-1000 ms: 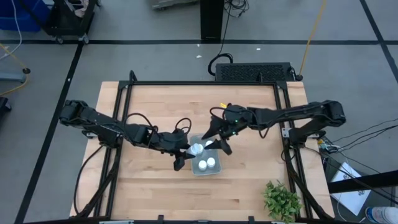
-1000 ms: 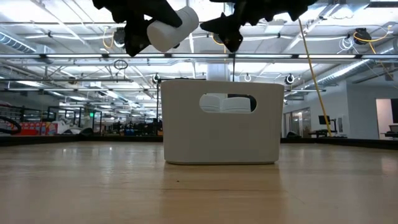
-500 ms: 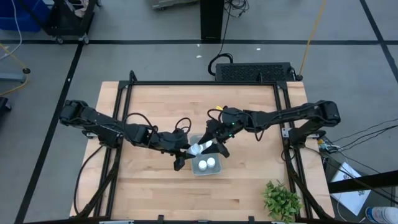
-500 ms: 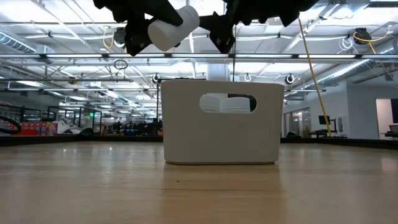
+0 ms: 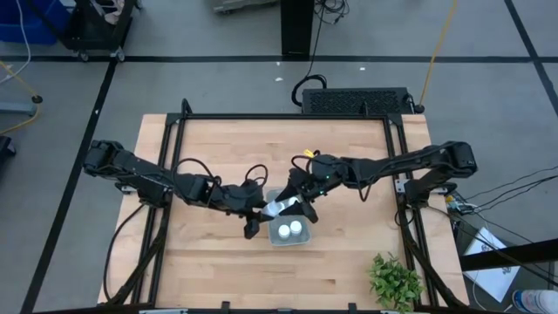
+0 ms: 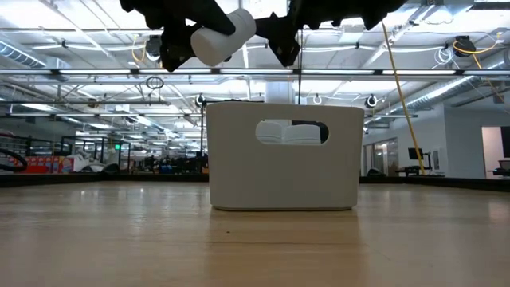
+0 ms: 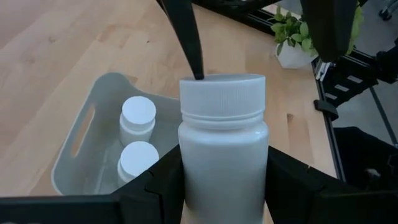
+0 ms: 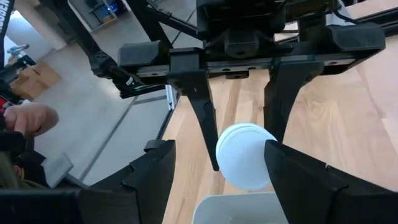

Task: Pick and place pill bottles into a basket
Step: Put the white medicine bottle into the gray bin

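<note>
At centre frame above the basket [image 5: 289,232], my left gripper [image 5: 261,212] clamps a pill bottle [image 5: 280,208]. My right gripper [image 5: 300,199] spreads its jaws around the cap. Two bottles [image 7: 137,137] stand inside.

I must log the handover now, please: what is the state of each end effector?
Left end effector: shut on a pill bottle, held above the basket.
Right end effector: open, fingers either side of that bottle's cap.
</note>
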